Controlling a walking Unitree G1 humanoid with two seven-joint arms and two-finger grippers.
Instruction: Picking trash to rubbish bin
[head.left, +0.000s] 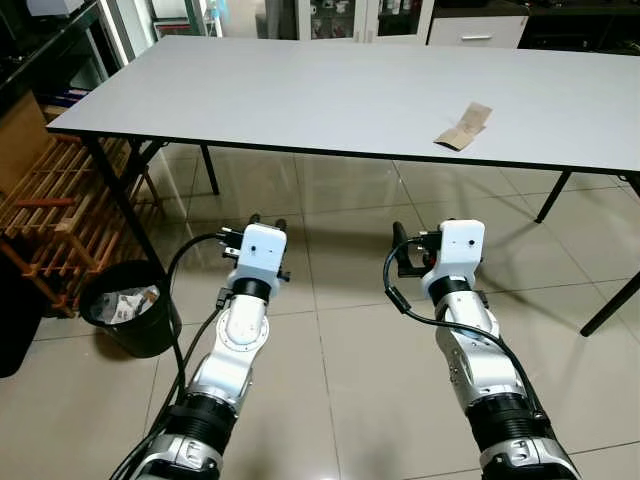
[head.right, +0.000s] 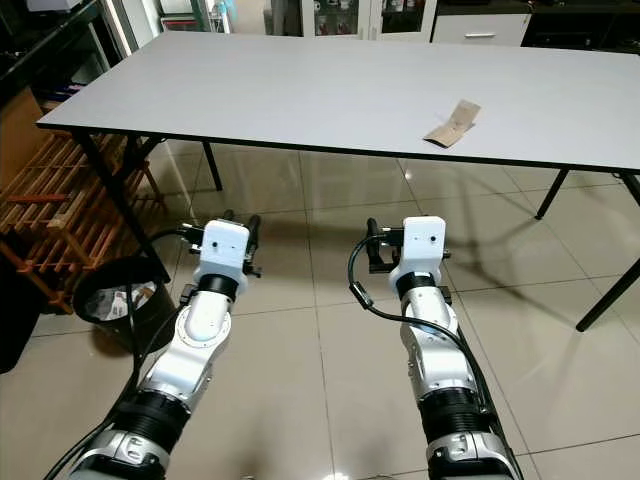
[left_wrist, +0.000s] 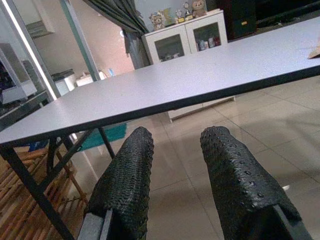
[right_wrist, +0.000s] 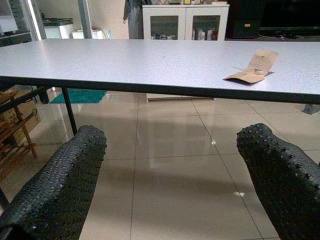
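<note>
Both arms are raised in front of the body, above the height of the bench edge and short of it. Left claw (left_wrist: 170, 185): fingers a narrow gap apart, holding nothing. Right claw (right_wrist: 170, 180): fingers spread wide, holding nothing.

On the floor to the robot's left, a black bin (head.left: 130, 305) sits by the bench leg, next to a wooden rack (head.left: 45, 205). It's lined and already has some crumpled paper inside.

Further out, on the grey bench (head.left: 330, 95), is the trash (head.left: 463, 126): a flat brown piece of cardboard, looks like a torn or flattened packet, folded with one flap slightly lifted. It lies near the front edge, on the robot's right side. Nothing else is near it.

Risks, as I judge them:
- The piece lies nearly flat, so the fingers may skate over it or push it across the smooth top instead of pinching. The raised flap is the best bet.
- The right claw is currently a little above bench level, so it needs to stay up while advancing or it hits the edge.
- Trash and bin are well apart on opposite sides, so a light pinch could drop it on the way.
</note>
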